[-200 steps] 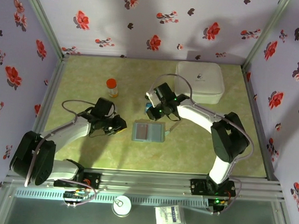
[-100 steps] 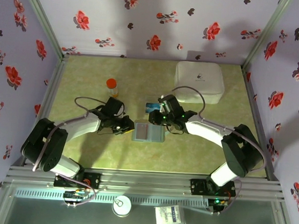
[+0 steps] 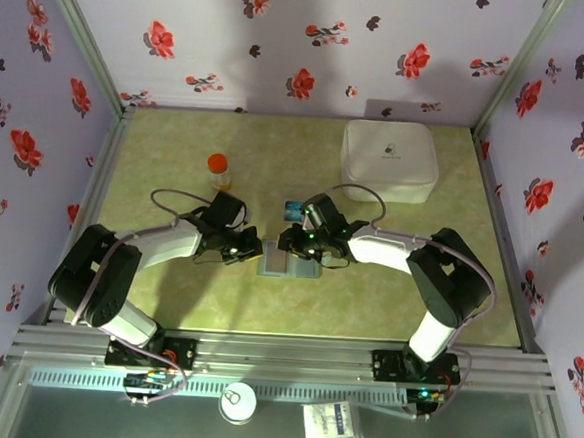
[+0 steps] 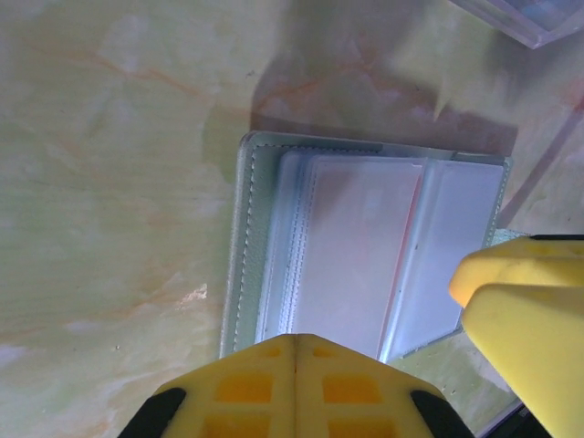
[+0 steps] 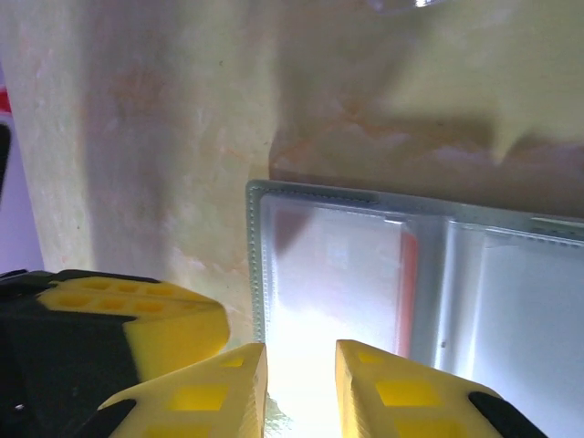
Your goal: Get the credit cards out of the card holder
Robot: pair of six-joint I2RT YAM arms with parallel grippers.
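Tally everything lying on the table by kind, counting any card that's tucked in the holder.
Credit cards: 2 (blue-teal card loose, red card in a sleeve)
Card holder: 1
Orange bottle: 1
White case: 1
Total: 5

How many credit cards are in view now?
2. A blue-teal card lies on the table beyond the card holder; a red card sits inside the holder. Others may be hidden.
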